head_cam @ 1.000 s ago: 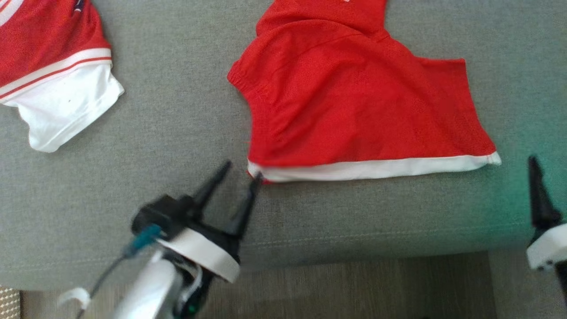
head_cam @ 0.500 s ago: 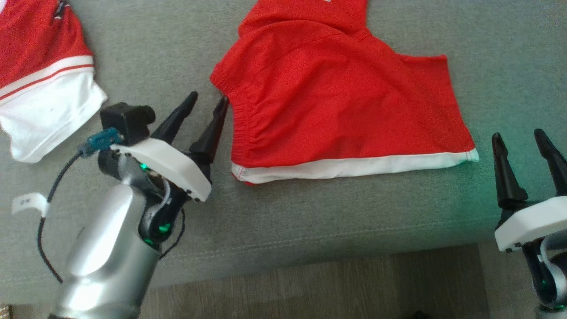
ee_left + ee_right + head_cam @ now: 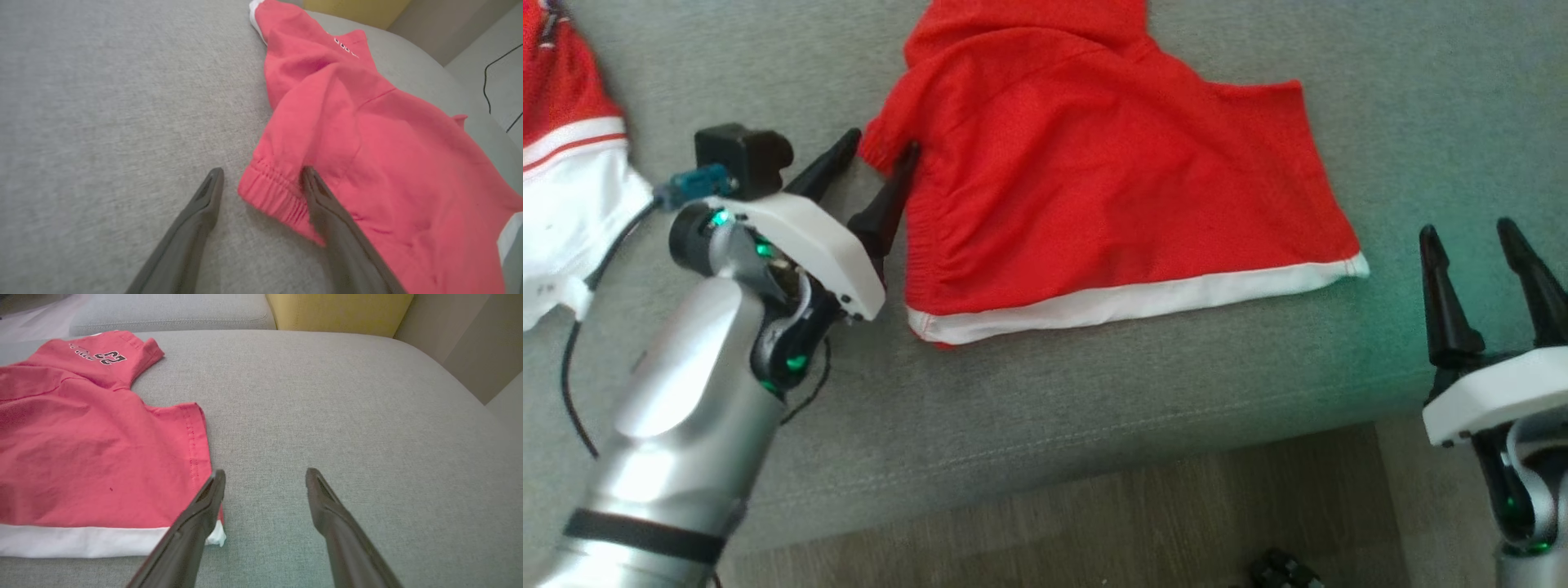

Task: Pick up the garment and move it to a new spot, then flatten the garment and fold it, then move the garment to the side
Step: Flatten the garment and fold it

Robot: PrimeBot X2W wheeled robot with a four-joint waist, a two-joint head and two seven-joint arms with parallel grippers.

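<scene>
Garment: The red garment (image 3: 1111,188) is spread on the grey sofa cushion (image 3: 1094,392), with its white hem band (image 3: 1135,298) turned toward the cushion's front edge. An upper part is seen doubled over, so flattening is judged unfinished.
Second item: A red-and-white garment (image 3: 572,188) lies well apart at the left, untouched.
Left gripper (image 3: 883,142): The fingers are held wide apart and straddle the elasticated edge (image 3: 271,192), one over bare cushion and the other over the red cloth. Nothing is clamped. The placement is judged a set-up for pinching that corner.
Left arm pose: The forearm is angled from the lower left up toward the garment, with the fingers pitched low to the cushion.
Right gripper (image 3: 1467,229): The fingers are spread and empty, stationed just beside the hem's right-hand corner, presumably so that the opposite corner can be taken.
Right arm pose: The wrist is held near the cushion's front edge, with the fingers pointing away from the robot.
</scene>
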